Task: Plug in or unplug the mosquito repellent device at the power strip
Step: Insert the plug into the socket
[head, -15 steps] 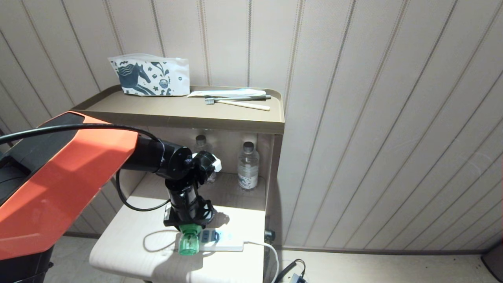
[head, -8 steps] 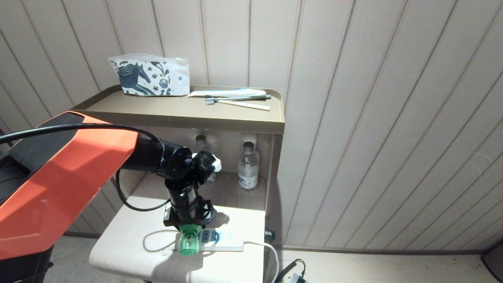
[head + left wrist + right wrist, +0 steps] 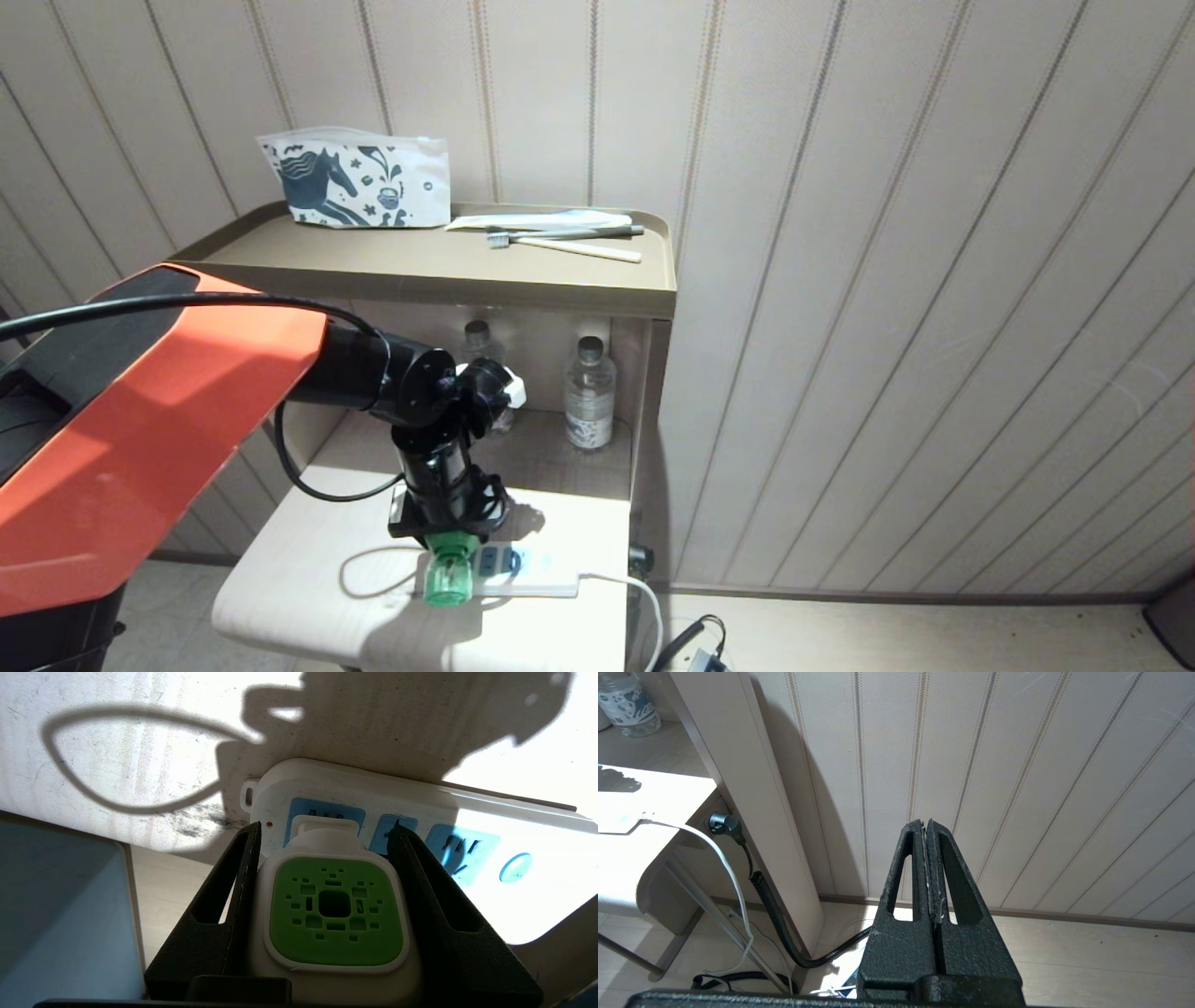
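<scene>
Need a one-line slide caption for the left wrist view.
Left gripper clamps the mosquito repellent device by its white-and-green head at the end socket of the power strip.

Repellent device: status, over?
Left hand shut on device, seated at strip end socket. Right hand shut, idle by wall. Nothing in the way.

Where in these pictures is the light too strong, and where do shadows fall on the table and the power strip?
Head view: hard light bleaches the table; the left pincer throws a shadow beside the mosquito repellent device. Left wrist view: the power strip is half shaded, its button end glaring white; a looped cable shadow crosses the table. Right wrist view: the table corner is overexposed; the right pincer idles off the table by the evenly lit wall.
</scene>
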{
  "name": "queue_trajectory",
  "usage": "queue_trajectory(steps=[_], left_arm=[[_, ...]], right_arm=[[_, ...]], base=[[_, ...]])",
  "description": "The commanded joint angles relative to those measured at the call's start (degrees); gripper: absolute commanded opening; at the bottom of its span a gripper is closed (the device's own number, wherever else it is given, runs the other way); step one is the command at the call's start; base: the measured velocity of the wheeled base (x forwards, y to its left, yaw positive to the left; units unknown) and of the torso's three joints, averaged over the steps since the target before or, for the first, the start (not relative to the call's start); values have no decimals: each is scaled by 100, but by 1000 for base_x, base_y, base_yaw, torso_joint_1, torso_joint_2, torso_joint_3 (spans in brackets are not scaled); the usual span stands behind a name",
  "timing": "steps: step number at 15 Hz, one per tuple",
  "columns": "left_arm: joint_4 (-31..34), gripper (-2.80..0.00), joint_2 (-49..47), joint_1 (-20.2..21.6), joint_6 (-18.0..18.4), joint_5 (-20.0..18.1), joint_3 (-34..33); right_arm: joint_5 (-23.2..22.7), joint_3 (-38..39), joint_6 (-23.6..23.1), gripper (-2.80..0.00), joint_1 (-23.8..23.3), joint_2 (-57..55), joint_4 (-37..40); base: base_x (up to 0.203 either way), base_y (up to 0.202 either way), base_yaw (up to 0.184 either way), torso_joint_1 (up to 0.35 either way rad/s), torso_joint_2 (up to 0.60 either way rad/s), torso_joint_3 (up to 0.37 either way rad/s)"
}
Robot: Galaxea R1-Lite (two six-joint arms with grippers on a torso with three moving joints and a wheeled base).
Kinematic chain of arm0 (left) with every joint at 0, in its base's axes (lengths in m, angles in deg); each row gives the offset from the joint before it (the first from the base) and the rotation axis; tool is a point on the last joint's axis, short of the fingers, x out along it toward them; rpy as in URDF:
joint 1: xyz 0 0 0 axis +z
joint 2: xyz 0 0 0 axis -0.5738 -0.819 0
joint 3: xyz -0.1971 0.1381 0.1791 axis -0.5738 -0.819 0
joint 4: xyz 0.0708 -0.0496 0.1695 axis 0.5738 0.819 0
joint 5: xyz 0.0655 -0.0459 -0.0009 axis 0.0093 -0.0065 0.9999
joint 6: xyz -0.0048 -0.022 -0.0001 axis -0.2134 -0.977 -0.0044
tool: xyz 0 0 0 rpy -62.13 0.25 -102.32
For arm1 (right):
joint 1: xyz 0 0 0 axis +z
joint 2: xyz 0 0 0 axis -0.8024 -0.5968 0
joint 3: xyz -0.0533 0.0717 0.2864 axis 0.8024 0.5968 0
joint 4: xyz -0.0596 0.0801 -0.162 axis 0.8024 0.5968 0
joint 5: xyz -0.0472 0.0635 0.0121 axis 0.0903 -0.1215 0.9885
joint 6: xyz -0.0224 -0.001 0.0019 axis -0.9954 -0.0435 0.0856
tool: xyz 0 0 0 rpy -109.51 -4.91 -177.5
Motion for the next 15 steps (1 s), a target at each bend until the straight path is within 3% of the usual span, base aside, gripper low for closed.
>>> queue_trajectory(steps=[1,11,15], left_arm=[[27,-280,24,0,-22,12,-8],[19,-280,50,8,-26,-1,-55],[-82,-280,263,87,-15,-467,-164]], right_arm=[[-2,0,-1,-280,1,3,2],[-2,0,-1,-280,1,3,2],[-2,0,-1,-280,1,3,2]], base=[[0,0,0,0,0,0],[0,0,0,0,0,0],[0,0,0,0,0,0]])
